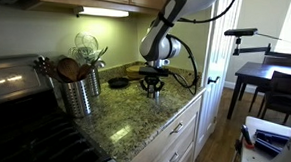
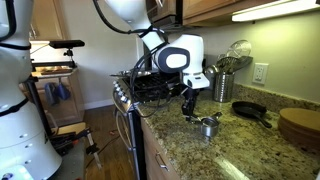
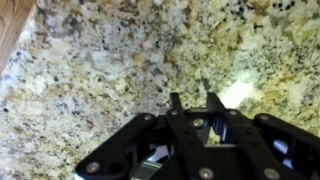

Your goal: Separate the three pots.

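Note:
The small shiny silver pots (image 2: 208, 126) sit clustered together on the granite counter (image 2: 190, 150); I cannot tell from here how many are nested. My gripper (image 2: 188, 110) hangs just above the counter, right at the edge of the pots. It also shows in an exterior view (image 1: 153, 90), where the pots are hard to make out. In the wrist view the fingers (image 3: 194, 100) stand close together with only a narrow gap, a metal part of the pots between them, and bare granite (image 3: 100, 70) beyond.
A ribbed steel canister with wooden spoons (image 1: 80, 90) (image 2: 222, 86) stands by the stove (image 1: 23, 125). A black pan (image 2: 250, 110) (image 1: 118, 83) and a round wooden board (image 2: 300, 125) lie towards the wall. The counter's front edge (image 1: 174, 118) is near.

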`<action>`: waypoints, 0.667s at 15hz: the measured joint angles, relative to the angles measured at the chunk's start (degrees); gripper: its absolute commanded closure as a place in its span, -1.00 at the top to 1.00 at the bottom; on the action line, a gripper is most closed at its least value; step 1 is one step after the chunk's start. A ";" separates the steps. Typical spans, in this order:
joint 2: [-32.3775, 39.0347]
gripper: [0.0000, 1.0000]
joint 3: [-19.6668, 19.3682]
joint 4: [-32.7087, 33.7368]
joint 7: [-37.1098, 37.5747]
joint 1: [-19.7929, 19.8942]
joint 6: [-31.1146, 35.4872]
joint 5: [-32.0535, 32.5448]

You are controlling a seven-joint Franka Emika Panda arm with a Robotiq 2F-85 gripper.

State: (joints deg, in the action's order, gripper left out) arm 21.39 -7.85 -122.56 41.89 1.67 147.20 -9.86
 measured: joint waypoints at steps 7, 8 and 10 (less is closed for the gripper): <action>-0.12 -0.60 -2.04 -0.06 0.59 -0.20 -0.04 2.21; -0.14 -0.60 -2.18 -0.06 0.75 -0.21 -0.04 2.55; -0.23 -0.60 -2.24 -0.06 1.04 -0.29 -0.05 3.28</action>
State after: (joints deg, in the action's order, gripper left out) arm 21.16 -10.09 -122.61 42.94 1.38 147.15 -6.58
